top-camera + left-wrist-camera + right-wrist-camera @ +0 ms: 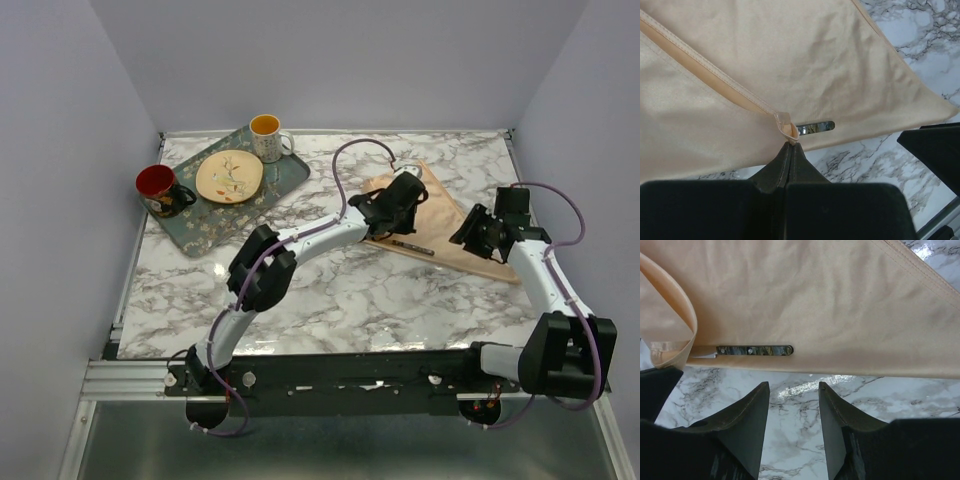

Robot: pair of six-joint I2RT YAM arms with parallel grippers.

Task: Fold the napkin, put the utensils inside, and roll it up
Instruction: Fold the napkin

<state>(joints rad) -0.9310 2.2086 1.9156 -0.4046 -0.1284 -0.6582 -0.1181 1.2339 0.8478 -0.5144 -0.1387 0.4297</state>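
Peach-tan napkin point(455, 225) lies on the marble table point(350, 300), at about 2 o'clock from the table centre in the top view. We see it as a rough triangle, one point toward 12 o'clock, its long edge running from 9 o'clock to 4 o'clock.

Left gripper point(790, 149): tips pressed together, pinching a small fold of the napkin's stitched hem. From that pinch the cloth rises in a flap toward 10 o'clock in the left wrist view; in the right wrist view the same flap curls over at 9 o'clock.

One utensil point(755, 350) is visible: a dark mottled handle with rivets, lying flat on the napkin just inside its near edge. Its far end goes under the curled flap, but a bit of silver blade shows, so it is a knife. In the left wrist view only a shiny sliver shows, at 1 o'clock from the tips.

Right gripper point(792, 400): fingers apart, nothing between them, over bare marble just beside the napkin's near edge. The handle sits at 11 o'clock from it. The fingers are not touching the table.

At 10 o'clock on the table: a patterned tray point(275, 192) with a cream floral plate point(229, 176), a red mug point(160, 188) and a white mug point(267, 137) with an orange inside.
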